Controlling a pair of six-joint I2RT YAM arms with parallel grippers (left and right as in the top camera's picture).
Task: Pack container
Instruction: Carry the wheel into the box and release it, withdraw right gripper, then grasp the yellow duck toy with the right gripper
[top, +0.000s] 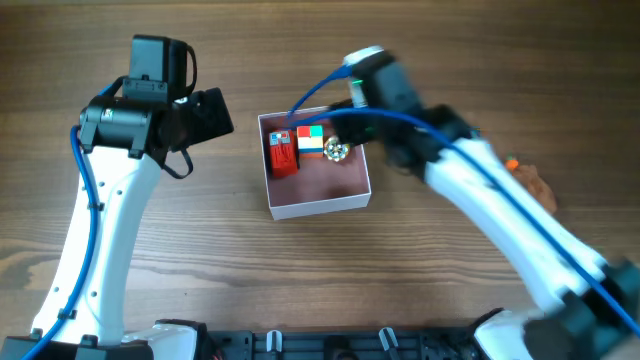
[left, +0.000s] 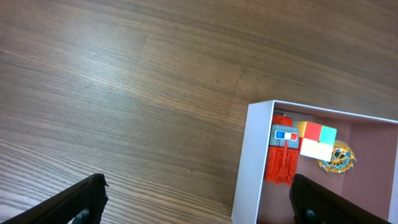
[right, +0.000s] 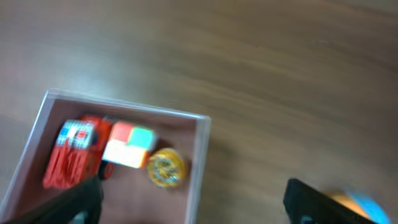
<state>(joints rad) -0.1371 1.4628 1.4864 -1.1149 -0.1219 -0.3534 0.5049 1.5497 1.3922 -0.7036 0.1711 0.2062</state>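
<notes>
The container (top: 320, 207) is a square shallow box with white walls and a dusty-pink inside, at the table's middle. It holds a red toy (top: 282, 152), a colour-block cube (top: 311, 138) and a round yellow disc toy (top: 336, 151). My left gripper (left: 198, 202) is open and empty, above the table to the left of the box. My right gripper (right: 196, 202) is open and empty above the box's right wall (right: 200, 155); its view is blurred. The toys show in the left wrist view (left: 281, 155) and the right wrist view (right: 127, 144).
An orange and brown object (top: 535, 185) lies on the wooden table to the right of the right arm; an orange-blue blur (right: 357, 205) shows at the right wrist view's lower right edge.
</notes>
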